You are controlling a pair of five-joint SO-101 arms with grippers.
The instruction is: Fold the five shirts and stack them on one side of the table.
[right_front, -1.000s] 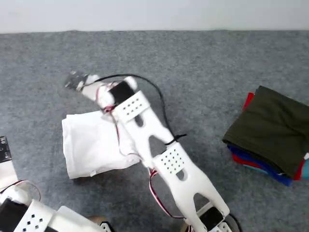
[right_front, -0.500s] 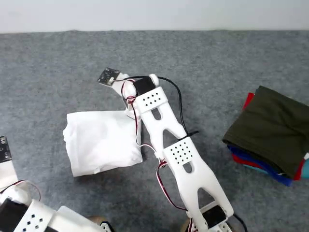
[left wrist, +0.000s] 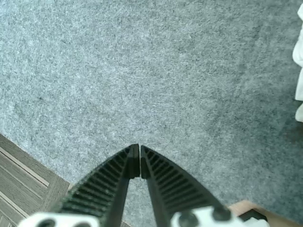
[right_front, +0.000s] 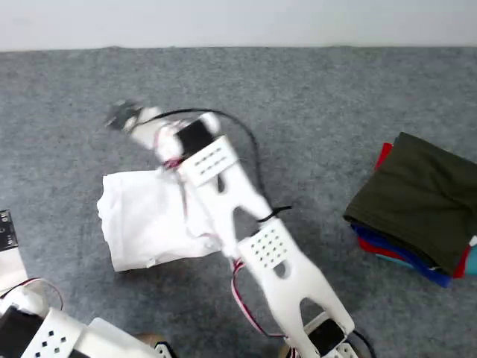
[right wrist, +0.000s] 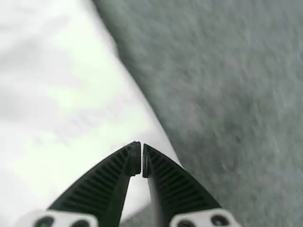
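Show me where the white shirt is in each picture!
High view: the white shirt lies left of centre on the grey table, partly under the right arm.
Left wrist view: a thin white strip at the picture's edge, away from the left claw.
Right wrist view: big, right beneath the right claw.
Shared landmark: the grey table beside the shirt.
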